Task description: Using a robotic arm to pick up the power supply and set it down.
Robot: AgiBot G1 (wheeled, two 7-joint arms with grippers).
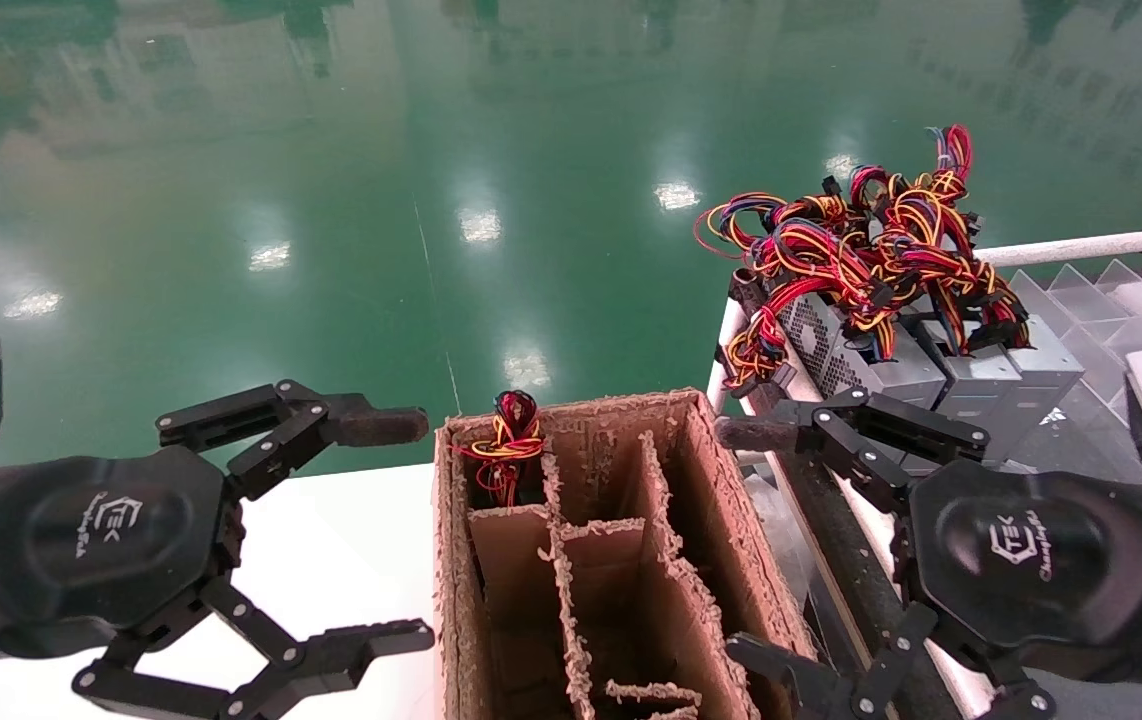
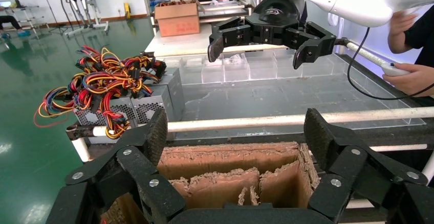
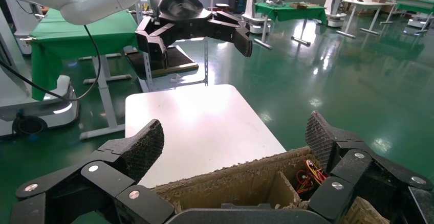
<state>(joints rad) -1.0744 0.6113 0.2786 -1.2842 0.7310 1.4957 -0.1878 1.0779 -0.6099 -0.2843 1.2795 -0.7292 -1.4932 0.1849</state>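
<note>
1. Left pincer point(image 1: 386, 525) hangs wide open and empty over the white tabletop point(image 1: 331, 560), just left of the divided cardboard box point(image 1: 711, 480).
2. Right pincer point(image 1: 751, 540) is spread wide too, holding nothing, right of the box.
3. Power supplies point(image 1: 931, 375) sit bunched on the right-hand rack, wires point(image 1: 861, 250) piled on top.

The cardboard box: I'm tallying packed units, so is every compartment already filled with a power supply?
No. In the head view only the far-left compartment of the cardboard box shows a wire bundle; the others look empty.
</note>
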